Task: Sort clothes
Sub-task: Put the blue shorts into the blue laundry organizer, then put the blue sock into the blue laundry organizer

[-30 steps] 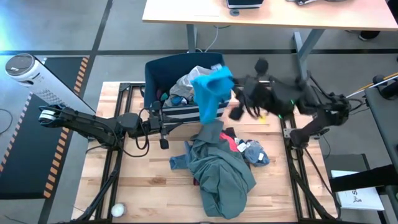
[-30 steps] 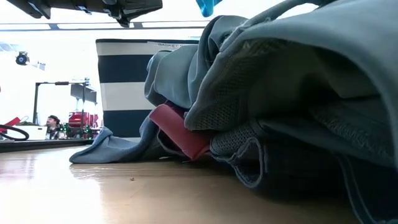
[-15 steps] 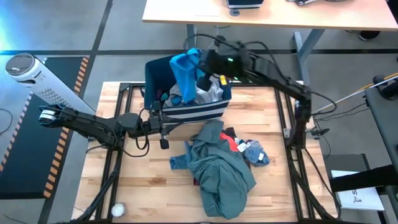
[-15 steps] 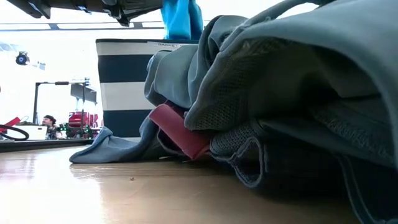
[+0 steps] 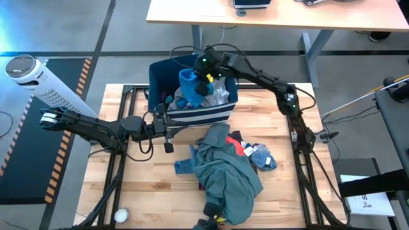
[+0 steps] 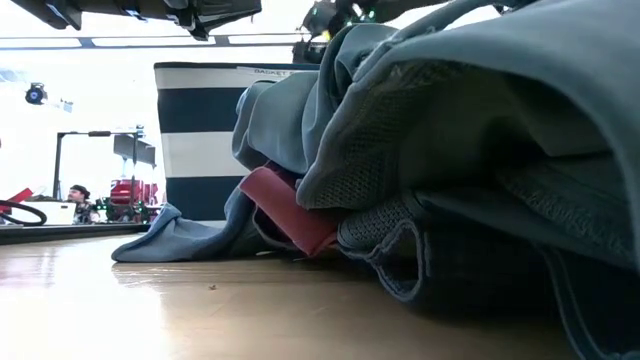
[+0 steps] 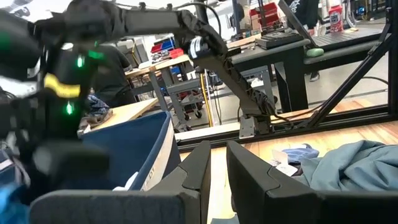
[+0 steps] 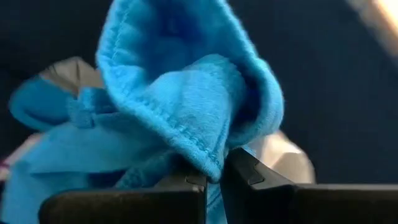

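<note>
While over the striped bin (image 5: 192,116), right hand (image 8: 214,177) clenched on fleecy blue garment (image 8: 186,118).

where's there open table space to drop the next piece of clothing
Bare wood on the table lies left of the teal-green garment, and more to its right. Crowded: the middle pile, and the striped bin, where the right gripper holds a blue garment.

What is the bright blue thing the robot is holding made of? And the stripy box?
The blue garment in the right gripper looks like soft, fuzzy fleece: a matte nap and a stitched hem show. The striped bin seems to be stiff woven fabric, since its walls stand upright. The left gripper waits beside the bin.
</note>
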